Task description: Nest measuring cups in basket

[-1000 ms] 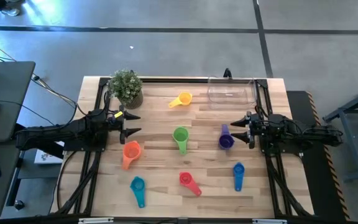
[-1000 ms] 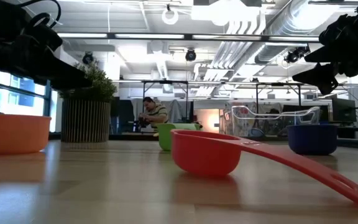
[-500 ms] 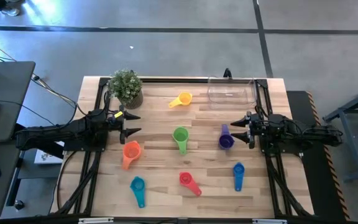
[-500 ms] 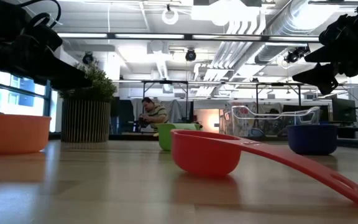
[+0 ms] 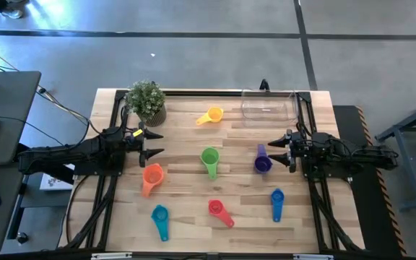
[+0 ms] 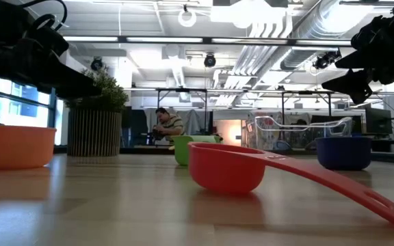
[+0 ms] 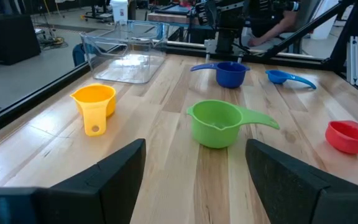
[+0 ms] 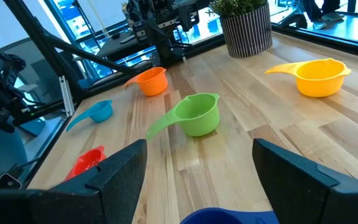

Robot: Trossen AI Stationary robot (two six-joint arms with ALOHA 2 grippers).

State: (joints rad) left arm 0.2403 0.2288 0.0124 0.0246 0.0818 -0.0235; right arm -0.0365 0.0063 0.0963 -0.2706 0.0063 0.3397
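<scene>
Several measuring cups lie apart on the wooden table, each resting on its base: yellow [image 5: 209, 116], green [image 5: 209, 159], purple [image 5: 262, 160], orange [image 5: 152, 177], light blue [image 5: 159, 217], red [image 5: 219, 211] and blue [image 5: 277, 201]. The clear basket [image 5: 268, 105] stands at the far right with nothing in it. My left gripper [image 5: 152, 143] hovers open at the table's left, above the orange cup and pointing toward the green one [image 7: 217, 123]. My right gripper [image 5: 280, 148] hovers open at the right, just beside the purple cup [image 8: 229, 216].
A potted green plant [image 5: 147, 101] stands at the far left corner. Dark frame rails [image 5: 114, 184] run along the table's left and right sides. Bare wood lies between the cups. A person shows in the room beyond the table [image 6: 169, 126].
</scene>
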